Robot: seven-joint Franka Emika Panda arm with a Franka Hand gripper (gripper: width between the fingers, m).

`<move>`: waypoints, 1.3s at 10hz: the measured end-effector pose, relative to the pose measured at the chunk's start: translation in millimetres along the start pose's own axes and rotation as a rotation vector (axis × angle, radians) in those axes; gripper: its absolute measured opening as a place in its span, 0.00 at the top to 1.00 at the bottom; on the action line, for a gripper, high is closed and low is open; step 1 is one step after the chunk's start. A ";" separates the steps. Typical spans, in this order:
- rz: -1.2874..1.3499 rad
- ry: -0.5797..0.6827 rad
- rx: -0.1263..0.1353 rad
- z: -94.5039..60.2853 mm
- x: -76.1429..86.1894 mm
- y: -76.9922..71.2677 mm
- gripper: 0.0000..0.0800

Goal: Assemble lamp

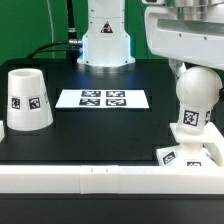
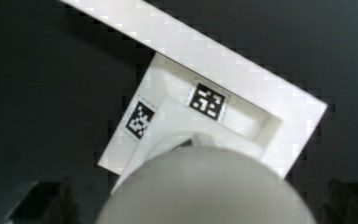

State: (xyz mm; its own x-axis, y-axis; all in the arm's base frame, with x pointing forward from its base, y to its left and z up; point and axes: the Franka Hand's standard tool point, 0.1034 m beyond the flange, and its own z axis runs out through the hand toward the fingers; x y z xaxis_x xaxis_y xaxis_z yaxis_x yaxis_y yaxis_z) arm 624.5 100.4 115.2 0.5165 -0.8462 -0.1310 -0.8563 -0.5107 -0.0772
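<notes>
1. Shade (image 1: 27, 100) is standing on its wide end on the black table (image 1: 110, 125), at the exterior view's left. It is lying well apart from the other two parts and nothing is touching it. By this evidence, shade fitting is not yet done and is counting as the last step.
2. Base (image 1: 188, 152) is lying flat at the exterior view's right, just beside the white front rail (image 1: 90, 178). The wrist view is showing its tagged top face (image 2: 247, 125) directly beneath the camera.
3. Bulb (image 1: 197, 97) is standing upright on the base, round head up and tagged stem down. Judging from this, the bulb-to-base step is in hand or close to finished. How fully the stem is seating in the base is not showing.
4. Gripper (image 2: 194, 198) is hanging straight over the bulb head, with the blurred dark fingers (image 2: 44, 200) standing wide on either side of it. Whether they are pressing on the head or standing clear of it cannot be told.
</notes>
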 end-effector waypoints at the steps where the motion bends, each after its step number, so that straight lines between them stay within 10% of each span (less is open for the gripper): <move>1: -0.131 -0.001 -0.002 -0.3 0.0 0.0 0.13; 9: -0.695 -0.002 -0.002 -0.2 2.3 1.7 0.13; 13: -1.203 0.035 -0.076 -2.0 8.5 4.3 0.13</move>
State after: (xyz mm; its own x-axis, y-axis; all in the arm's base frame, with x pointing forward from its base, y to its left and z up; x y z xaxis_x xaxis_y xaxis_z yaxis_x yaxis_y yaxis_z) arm 625.2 90.7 115.7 0.9846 0.1746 0.0116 0.1750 -0.9819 -0.0730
